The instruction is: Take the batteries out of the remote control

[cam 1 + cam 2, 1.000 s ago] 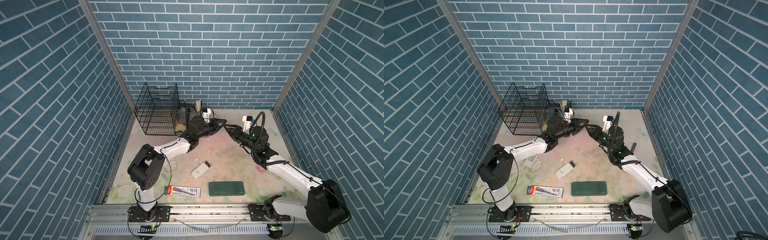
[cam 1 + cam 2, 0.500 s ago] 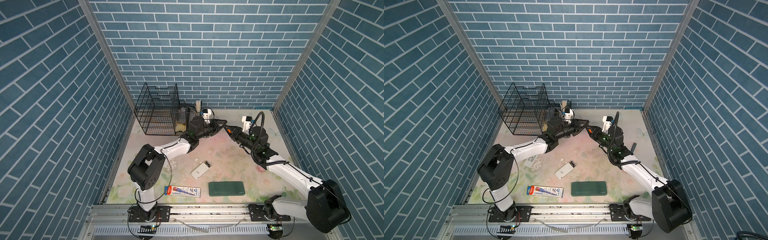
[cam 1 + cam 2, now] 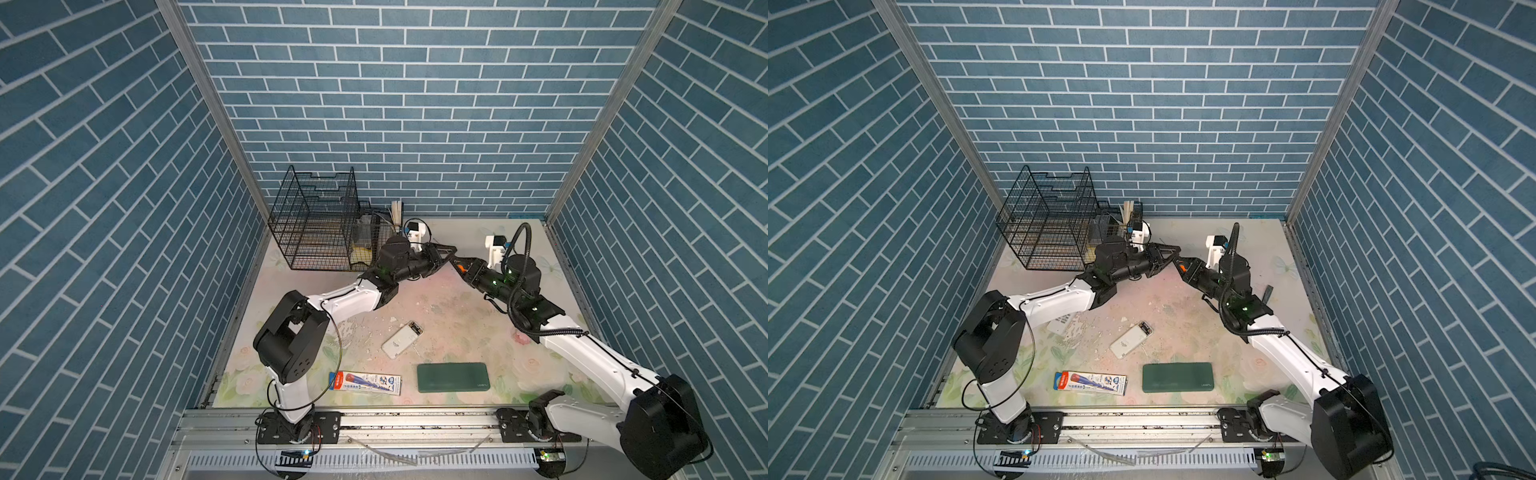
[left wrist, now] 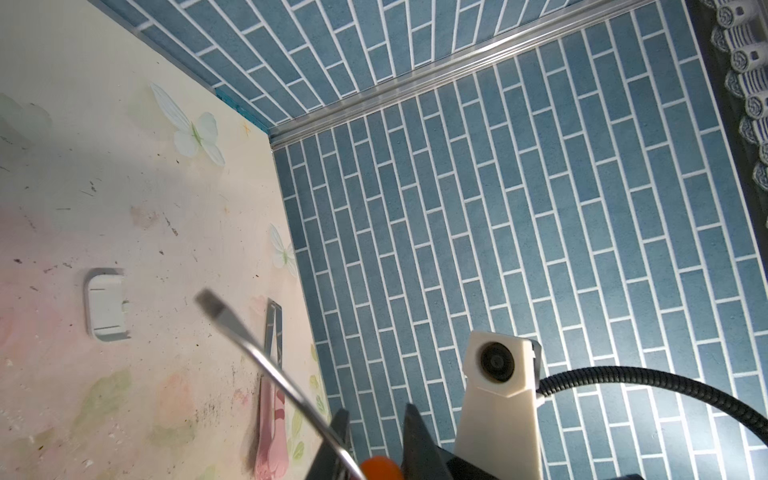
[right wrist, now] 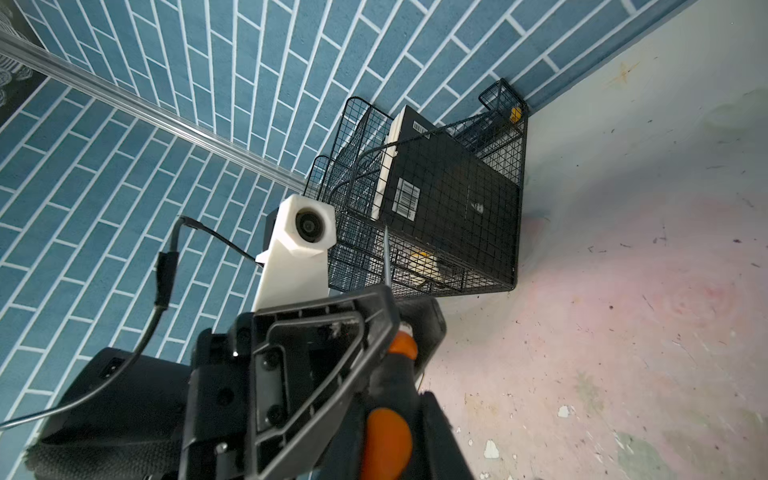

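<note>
1. Blue brick-pattern walls (image 3: 415, 104) enclose a pale floral table (image 3: 449, 307), scuffed and flecked.
2. A wire rack (image 3: 316, 224) stands in the far-left corner.
3. The remote (image 3: 401, 340) lies mid-table, batteries (image 3: 415, 329) in its open end.
4. Left gripper (image 3: 446, 254) and right gripper (image 3: 460, 266) meet above the table, both clamped on a screwdriver (image 5: 388, 419).

White remote control (image 3: 402, 340) lies mid-table; dark green rectangular case (image 3: 453, 377) before it; black wire rack (image 3: 316, 224) behind-left.
</note>
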Controlling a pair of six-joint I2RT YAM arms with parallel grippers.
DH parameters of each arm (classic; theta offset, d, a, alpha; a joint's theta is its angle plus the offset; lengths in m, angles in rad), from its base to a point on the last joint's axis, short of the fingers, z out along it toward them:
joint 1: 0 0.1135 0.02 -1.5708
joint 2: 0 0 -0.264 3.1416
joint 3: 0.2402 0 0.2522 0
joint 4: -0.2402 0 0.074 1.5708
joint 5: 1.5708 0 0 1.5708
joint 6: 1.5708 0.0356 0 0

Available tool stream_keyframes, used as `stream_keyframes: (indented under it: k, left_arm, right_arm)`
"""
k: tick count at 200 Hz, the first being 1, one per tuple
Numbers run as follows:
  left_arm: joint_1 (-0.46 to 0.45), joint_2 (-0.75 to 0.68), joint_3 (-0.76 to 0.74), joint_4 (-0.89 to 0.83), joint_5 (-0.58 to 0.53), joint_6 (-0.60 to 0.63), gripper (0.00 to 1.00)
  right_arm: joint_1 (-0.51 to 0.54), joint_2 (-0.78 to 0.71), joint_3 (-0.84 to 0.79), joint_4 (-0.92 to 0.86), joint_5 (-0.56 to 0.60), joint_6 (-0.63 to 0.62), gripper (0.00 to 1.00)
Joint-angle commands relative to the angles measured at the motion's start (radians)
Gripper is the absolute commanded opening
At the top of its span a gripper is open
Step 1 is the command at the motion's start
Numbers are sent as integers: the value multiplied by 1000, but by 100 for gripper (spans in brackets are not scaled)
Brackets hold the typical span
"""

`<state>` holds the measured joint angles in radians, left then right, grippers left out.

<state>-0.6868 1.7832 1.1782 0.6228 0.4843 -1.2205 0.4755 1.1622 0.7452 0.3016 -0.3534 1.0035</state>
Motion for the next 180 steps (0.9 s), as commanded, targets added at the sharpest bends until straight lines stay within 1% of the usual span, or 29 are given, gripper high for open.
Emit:
stream_keyframes:
  k: [1,30,57,60,74,97,123,147,161,180]
  left_arm:
    - [33,-71,-18,-14,-39,105,30]
    - [51,-102,-42,-21,-46,113,41]
    - [62,-127,-63,-29,-44,113,43]
    - [62,-131,-65,-33,-43,139,43]
    - [62,-158,-83,-80,-35,170,45]
    - [63,-251,-158,-225,-43,246,47]
    - [51,-397,-237,-498,-97,385,53]
    - [26,-516,-308,-713,-162,475,59]
    - [15,-555,-352,-790,-179,500,62]
    - [4,-574,-404,-843,-192,523,67]
  right_arm:
    - [-24,-27,22,-122,45,-33,0]
    - [-28,-35,31,-163,37,-55,0]
    - [-32,-42,45,-217,16,-80,0]
    - [-34,-43,49,-229,11,-85,0]
    - [-41,-50,78,-301,-17,-121,0]
    - [-54,-67,144,-474,-69,-195,0]
    - [-61,-69,219,-691,-136,-272,0]
    - [-62,-71,247,-827,-203,-344,0]
    - [-61,-68,257,-889,-232,-391,0]
    - [-60,-62,270,-961,-260,-450,0]
